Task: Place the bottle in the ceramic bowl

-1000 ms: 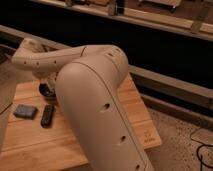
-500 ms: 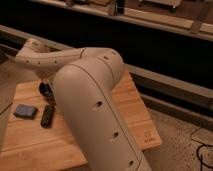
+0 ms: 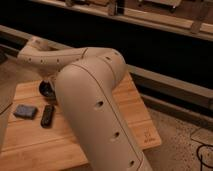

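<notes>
Arm (image 3: 95, 100) fills most of view, elbow close to camera, forearm reaching back-left over wooden counter (image 3: 125, 107). Claw (image 3: 48, 84) down at far-left of counter, right over ceramic bowl (image 3: 46, 90); mostly hidden behind wrist housing. Cannot tell claw state from here.

Bowl's left side and part of its dark interior visible under the wrist. Bottle not visible anywhere: hidden by arm, either in claw or already in bowl. Cannot tell which.

Step, by judgement: release phase of the place, claw positioned at bowl. Task probably near its end, unconfirmed while bowl interior is partly blocked.

Next move calls for: straight vertical lift clear of bowl rim, no sideways drag that could tip a slim bottle or nudge bowl; then view of bowl interior to confirm.

Other items on counter: small blue-grey pad (image 3: 25, 111) near left edge, dark remote-like bar (image 3: 47, 115) just beside it, close in front of bowl.

Writing: small dark mark on counter near right front corner (image 3: 146, 137), not legible. No readable brands or labels elsewhere.
</notes>
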Tool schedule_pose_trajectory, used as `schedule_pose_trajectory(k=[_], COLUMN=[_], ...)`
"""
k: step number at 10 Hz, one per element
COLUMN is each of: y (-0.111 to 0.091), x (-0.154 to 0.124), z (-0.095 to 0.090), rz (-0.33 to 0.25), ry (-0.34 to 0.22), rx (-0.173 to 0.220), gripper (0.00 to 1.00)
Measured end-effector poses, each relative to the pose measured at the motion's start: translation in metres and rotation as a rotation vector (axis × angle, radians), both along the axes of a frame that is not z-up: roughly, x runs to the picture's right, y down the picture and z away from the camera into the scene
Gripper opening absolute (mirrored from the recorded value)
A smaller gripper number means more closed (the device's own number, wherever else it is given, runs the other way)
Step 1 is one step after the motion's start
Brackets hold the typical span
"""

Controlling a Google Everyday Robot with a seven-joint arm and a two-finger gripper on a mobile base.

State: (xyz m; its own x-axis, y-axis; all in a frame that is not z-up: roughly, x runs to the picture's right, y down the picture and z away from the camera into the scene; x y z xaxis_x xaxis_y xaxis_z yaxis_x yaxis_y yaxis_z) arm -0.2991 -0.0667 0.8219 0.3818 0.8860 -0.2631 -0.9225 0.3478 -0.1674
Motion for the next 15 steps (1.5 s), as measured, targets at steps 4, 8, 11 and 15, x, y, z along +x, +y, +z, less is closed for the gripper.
schedule_pose_trajectory(k=[4, 8, 11, 15], y=[-0.0003, 0.0008, -0.0005, -0.0091], x=[0.0008, 0.0017, 0.0030, 0.0090], z=[-0.0009, -0.0008, -0.0009, -0.0062], rz=[0.001, 0.002, 0.004, 0.021], ry=[0.002, 0.004, 0.004, 0.006], rx=[-0.002, -0.006, -0.006, 0.011], gripper=[0.60, 0.60, 0.60, 0.60])
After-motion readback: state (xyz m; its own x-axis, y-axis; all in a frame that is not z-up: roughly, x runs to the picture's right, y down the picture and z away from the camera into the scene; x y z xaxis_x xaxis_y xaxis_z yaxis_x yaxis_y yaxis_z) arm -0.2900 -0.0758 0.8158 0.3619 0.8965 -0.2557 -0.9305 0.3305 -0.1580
